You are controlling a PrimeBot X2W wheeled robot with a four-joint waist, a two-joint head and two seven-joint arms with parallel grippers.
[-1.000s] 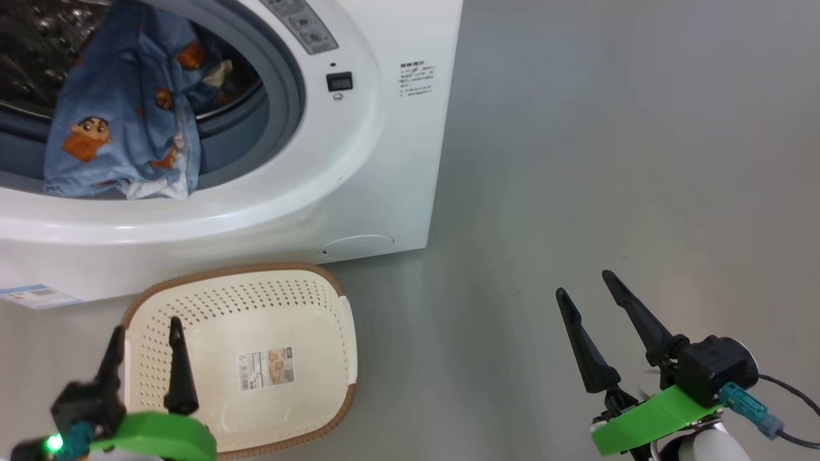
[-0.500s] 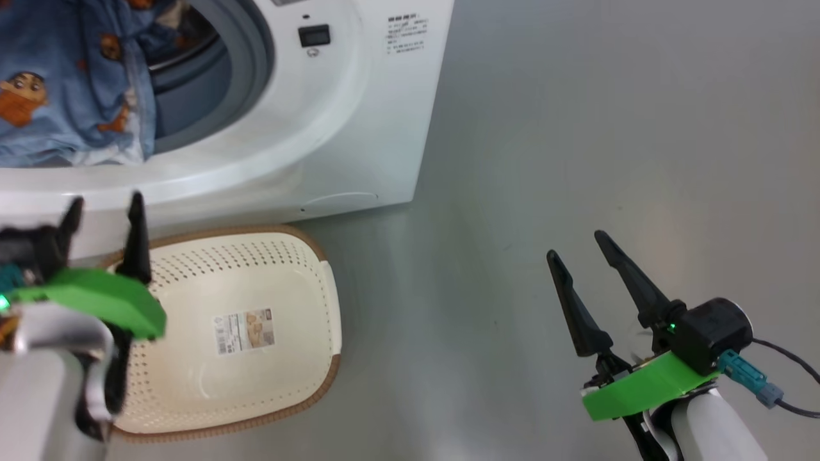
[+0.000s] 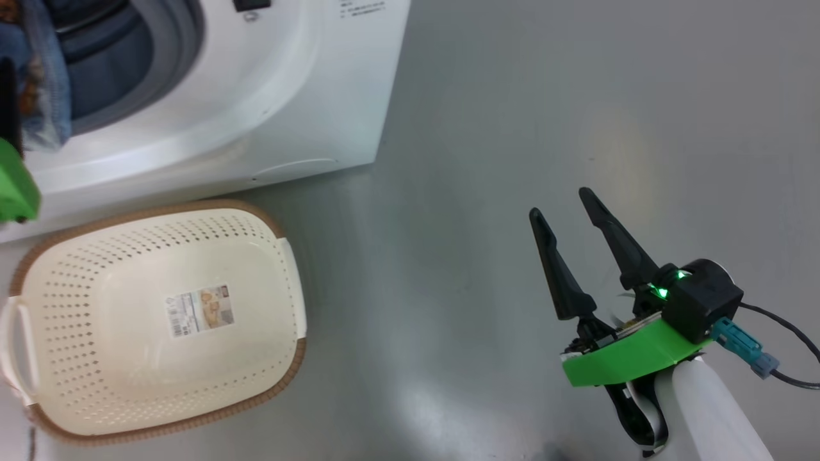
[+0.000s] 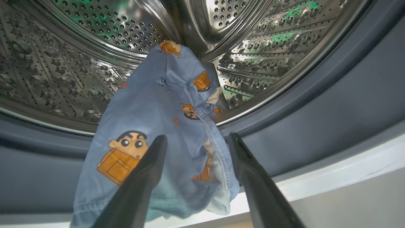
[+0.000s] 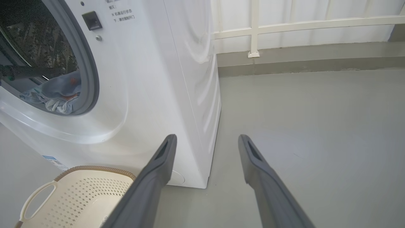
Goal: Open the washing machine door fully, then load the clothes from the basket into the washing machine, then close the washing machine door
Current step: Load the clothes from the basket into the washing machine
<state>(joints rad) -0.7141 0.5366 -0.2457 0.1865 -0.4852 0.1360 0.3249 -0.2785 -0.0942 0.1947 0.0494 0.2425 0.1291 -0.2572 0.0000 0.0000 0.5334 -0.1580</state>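
While light-blue cartoon-boy-print fabric clothes (image 4: 148, 110) hang over the grey gasket (image 4: 316, 110) of the white washing machine (image 4: 348, 177) at upper left, left gripper (image 4: 196, 136) stands wide before them; right gripper (image 3: 559, 203), lower right, wide over grey floor (image 3: 512, 96).

Bright, even light all over. The grey floor (image 3: 487, 128) has soft, pale shiny patches, and shadows are faint. The steel drum (image 4: 79, 63) sparkles with white and green glints. Wrist pictures bend at the edges — the basket (image 3: 154, 320) looks sharp.

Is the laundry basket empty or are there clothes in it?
Empty. The basket shows just its bare solid bottom and a label sticker.
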